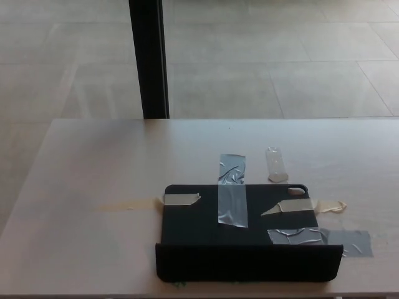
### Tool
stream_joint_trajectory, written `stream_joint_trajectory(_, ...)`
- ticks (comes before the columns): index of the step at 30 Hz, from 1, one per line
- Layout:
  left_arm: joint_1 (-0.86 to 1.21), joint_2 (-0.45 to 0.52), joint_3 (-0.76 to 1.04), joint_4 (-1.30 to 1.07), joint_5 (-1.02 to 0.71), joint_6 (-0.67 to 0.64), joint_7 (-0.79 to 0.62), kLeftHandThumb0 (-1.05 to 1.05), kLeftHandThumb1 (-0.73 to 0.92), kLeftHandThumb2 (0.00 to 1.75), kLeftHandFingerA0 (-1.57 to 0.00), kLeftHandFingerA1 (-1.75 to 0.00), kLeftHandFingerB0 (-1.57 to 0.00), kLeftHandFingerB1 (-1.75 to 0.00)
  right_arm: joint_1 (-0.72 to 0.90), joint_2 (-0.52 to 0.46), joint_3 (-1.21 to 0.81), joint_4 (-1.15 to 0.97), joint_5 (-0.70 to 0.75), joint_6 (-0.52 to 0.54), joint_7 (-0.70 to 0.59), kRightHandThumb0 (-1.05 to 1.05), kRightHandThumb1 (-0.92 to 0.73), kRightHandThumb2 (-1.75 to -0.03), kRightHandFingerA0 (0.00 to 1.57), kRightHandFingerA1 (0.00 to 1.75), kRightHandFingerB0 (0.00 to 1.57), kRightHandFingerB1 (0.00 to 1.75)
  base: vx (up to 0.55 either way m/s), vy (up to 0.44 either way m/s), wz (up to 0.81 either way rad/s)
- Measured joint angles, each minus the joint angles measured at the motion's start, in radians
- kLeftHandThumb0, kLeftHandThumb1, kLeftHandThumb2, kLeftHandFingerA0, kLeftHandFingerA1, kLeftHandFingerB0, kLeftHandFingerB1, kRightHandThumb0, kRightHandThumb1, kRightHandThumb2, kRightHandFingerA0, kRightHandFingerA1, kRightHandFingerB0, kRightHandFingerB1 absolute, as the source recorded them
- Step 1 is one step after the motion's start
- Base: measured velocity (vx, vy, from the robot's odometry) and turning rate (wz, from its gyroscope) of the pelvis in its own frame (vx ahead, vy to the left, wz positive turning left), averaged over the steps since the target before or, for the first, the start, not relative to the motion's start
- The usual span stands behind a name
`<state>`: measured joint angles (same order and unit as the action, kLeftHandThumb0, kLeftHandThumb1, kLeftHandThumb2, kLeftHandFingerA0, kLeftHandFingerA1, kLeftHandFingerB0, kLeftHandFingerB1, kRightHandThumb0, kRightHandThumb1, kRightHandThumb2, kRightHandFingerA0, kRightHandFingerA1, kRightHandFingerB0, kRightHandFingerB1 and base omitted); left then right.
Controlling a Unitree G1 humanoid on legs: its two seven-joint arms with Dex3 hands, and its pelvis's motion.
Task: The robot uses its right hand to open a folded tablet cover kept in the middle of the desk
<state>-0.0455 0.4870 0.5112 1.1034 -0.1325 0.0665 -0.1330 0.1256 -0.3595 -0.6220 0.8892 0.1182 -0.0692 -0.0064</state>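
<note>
On desk (93,162), taped tablet cover (243,233) w/ flap up; hands out of view.

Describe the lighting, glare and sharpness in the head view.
Head view: soft, even daylight; pale sheen on the floor and the desk near the dark post; the grey tape glints; the black tablet cover shows little detail; overall slightly soft and grainy; no robot hand in view.
</note>
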Motion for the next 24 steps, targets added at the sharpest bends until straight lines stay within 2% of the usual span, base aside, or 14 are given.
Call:
stream_joint_trajectory(2,-0.015,0.012,0.042,0.02,-0.018,0.0,-0.008,-0.81,0.88,0.68,-0.64,-0.79,-0.38,-0.63,-0.031,-0.022,-0.063,-0.042,0.029,0.002,-0.001,-0.97,-0.92,-0.7,0.69,0.54,0.34,0.48,0.0,0.0,0.0)
stream_joint_trajectory(4,-0.029,0.021,0.08,0.04,-0.038,0.0,-0.014,-0.81,0.89,0.67,-0.65,-0.79,-0.36,-0.61,-0.071,-0.046,-0.111,-0.091,0.054,0.008,-0.003,-0.91,-0.92,-0.68,0.61,0.53,0.31,0.48,0.0,0.0,0.0)
stream_joint_trajectory(8,-0.051,0.032,0.131,0.067,-0.066,0.0,-0.023,-0.8,0.89,0.67,-0.65,-0.79,-0.38,-0.62,-0.173,-0.095,-0.162,-0.227,0.093,0.017,-0.006,-0.86,-0.67,-1.12,0.6,0.63,0.36,0.56,0.0,0.0,0.0)
stream_joint_trajectory(9,-0.055,0.033,0.141,0.075,-0.073,0.0,-0.025,-0.83,0.68,1.03,-0.63,-0.79,-0.36,-0.65,-0.202,-0.104,-0.167,-0.265,0.101,0.019,-0.007,-0.86,-0.89,-0.67,0.61,0.5,0.43,0.4,0.0,0.0,0.0)
stream_joint_trajectory(10,-0.057,0.034,0.148,0.08,-0.079,0.0,-0.027,-0.81,0.9,0.67,-0.64,-0.79,-0.37,-0.62,-0.231,-0.111,-0.164,-0.302,0.106,0.02,-0.006,-0.86,-0.68,-1.1,0.55,0.63,0.36,0.5,0.0,0.0,0.0)
stream_joint_trajectory(11,-0.058,0.034,0.151,0.083,-0.082,0.0,-0.028,-0.81,0.9,0.67,-0.65,-0.79,-0.37,-0.61,-0.252,-0.114,-0.158,-0.33,0.109,0.02,-0.005,-0.84,-0.89,-0.67,0.61,0.49,0.42,0.38,0.0,0.0,0.0)
stream_joint_trajectory(12,-0.06,0.034,0.154,0.086,-0.085,0.0,-0.03,-0.82,0.89,0.67,-0.65,-0.78,-0.37,-0.61,-0.282,-0.115,-0.142,-0.371,0.111,0.02,-0.002,-0.84,-0.68,-1.1,0.54,0.6,0.38,0.5,0.0,0.0,0.0)
stream_joint_trajectory(15,-0.063,0.034,0.164,0.091,-0.09,0.0,-0.034,-0.82,0.89,0.67,-0.64,-0.79,-0.37,-0.62,-0.348,-0.114,-0.08,-0.47,0.108,0.023,-0.001,-0.87,-0.88,-0.67,0.54,0.5,0.42,0.4,0.0,0.0,0.0)
stream_joint_trajectory(18,-0.066,0.034,0.175,0.096,-0.099,0.0,-0.039,-0.8,0.9,0.67,-0.63,-0.79,-0.37,-0.62,-0.418,-0.113,0.02,-0.561,0.091,0.019,0.0,-0.83,-0.92,-0.72,0.48,0.51,0.34,0.39,0.0,0.0,0.0)
stream_joint_trajectory(19,-0.067,0.034,0.177,0.097,-0.103,0.0,-0.04,-0.81,0.89,0.67,-0.63,-0.79,-0.37,-0.61,-0.432,-0.112,0.047,-0.576,0.083,0.016,0.001,-0.9,-0.74,-1.12,0.48,0.59,0.24,0.46,0.0,0.0,0.0)
stream_joint_trajectory(20,-0.068,0.034,0.178,0.097,-0.105,0.0,-0.041,-0.81,0.89,0.67,-0.63,-0.78,-0.37,-0.62,-0.451,-0.112,0.079,-0.584,0.074,0.012,0.003,-0.71,-0.89,-0.67,0.56,0.45,0.32,0.32,0.0,0.0,0.0)
stream_joint_trajectory(21,-0.069,0.034,0.179,0.098,-0.107,0.0,-0.042,-0.81,0.89,0.67,-0.63,-0.78,-0.37,-0.62,-0.463,-0.112,0.106,-0.586,0.065,0.008,0.004,-0.71,-0.89,-0.67,0.56,0.45,0.32,0.32,0.0,0.0,0.0)
stream_joint_trajectory(22,-0.069,0.034,0.181,0.1,-0.111,0.0,-0.043,-0.82,0.87,0.67,-0.63,-0.78,-0.37,-0.62,-0.486,-0.112,0.164,-0.587,0.045,0.002,0.009,-0.79,-0.7,-1.06,0.5,0.58,0.28,0.47,0.0,0.0,0.0)
stream_joint_trajectory(24,-0.069,0.034,0.183,0.103,-0.114,0.0,-0.044,-0.82,0.89,0.67,-0.64,-0.78,-0.37,-0.61,-0.503,-0.112,0.226,-0.588,0.023,-0.003,0.013,-0.91,-0.77,-1.12,0.49,0.56,0.28,0.46,0.0,0.0,0.0)
